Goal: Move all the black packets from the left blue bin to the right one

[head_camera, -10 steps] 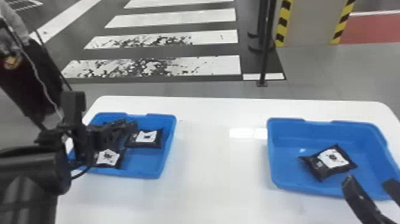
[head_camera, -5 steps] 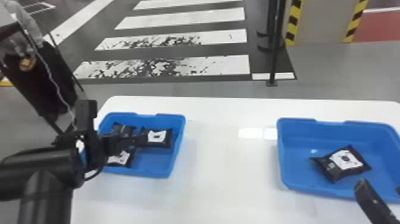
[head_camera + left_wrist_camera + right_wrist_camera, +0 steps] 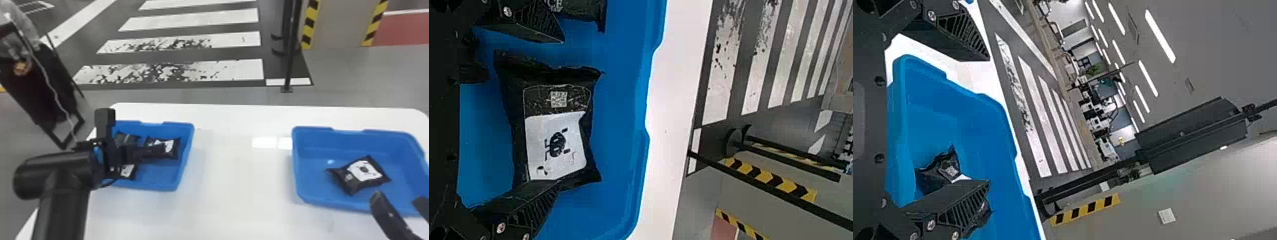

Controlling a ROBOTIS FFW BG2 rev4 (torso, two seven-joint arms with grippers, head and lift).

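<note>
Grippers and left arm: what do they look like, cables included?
The left arm is black with thick rounded segments and a thin dark cable looping near the wrist. The left gripper and right gripper look alike: both black, with tapering fingers, ridged faces and silvery screws near the base.

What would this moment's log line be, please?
left gripper: open, over black packet in left blue bin | right blue bin: one packet | right gripper: open, near that bin

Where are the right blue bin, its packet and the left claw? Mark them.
Right blue bin (image 3: 346,141), head view: inner back wall.
Black packet (image 3: 364,170), head view: white label.
Left claw (image 3: 562,111), left wrist view: midway between fingertips.
</note>
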